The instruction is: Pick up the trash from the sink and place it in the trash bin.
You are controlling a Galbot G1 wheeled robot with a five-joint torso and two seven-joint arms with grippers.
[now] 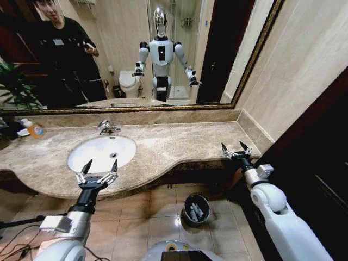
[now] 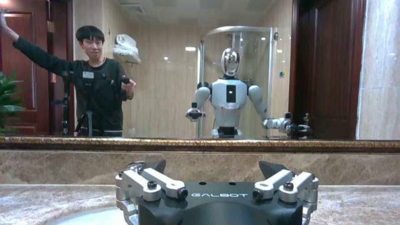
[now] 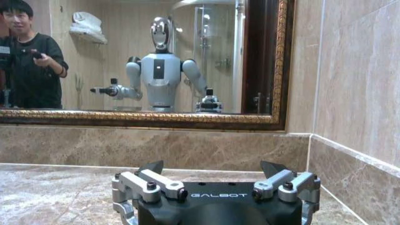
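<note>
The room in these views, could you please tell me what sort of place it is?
Most likely a hotel-style bathroom: a white oval sink with a chrome faucet is set in a marble counter, a large framed mirror reflects a toilet, and a trash bin sits on the tiled floor.

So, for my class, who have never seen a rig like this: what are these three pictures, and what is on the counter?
It is a wheeled robot with two arms, seen in the mirror. One picture looks down from its head; two come from cameras on its wrists. The left hand hovers open at the sink's front edge, and the right hand is open over the marble counter. Neither holds anything. An orange soap bottle stands far left. The bin sits on the floor with bits inside.
</note>
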